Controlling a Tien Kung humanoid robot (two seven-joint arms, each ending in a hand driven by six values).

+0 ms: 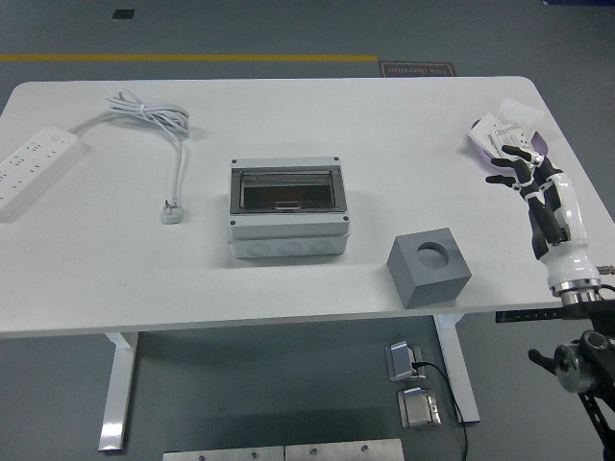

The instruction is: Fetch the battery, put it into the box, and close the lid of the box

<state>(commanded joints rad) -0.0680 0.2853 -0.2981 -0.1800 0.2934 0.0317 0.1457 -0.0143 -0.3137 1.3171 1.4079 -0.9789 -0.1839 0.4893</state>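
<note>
The grey box stands at the table's middle with its dark see-through lid lying shut. A faint pale shape shows through the lid; I cannot tell whether it is the battery. No battery lies loose on the table. My right hand, white with black fingers, hovers at the table's right edge, far from the box. Its fingers are spread and hold nothing. My left arm is out of view.
A grey cube with a round hole on top stands near the front edge, right of the box. A white power strip and coiled cable lie at the left. A purple bowl holding white packets stands at the right rear.
</note>
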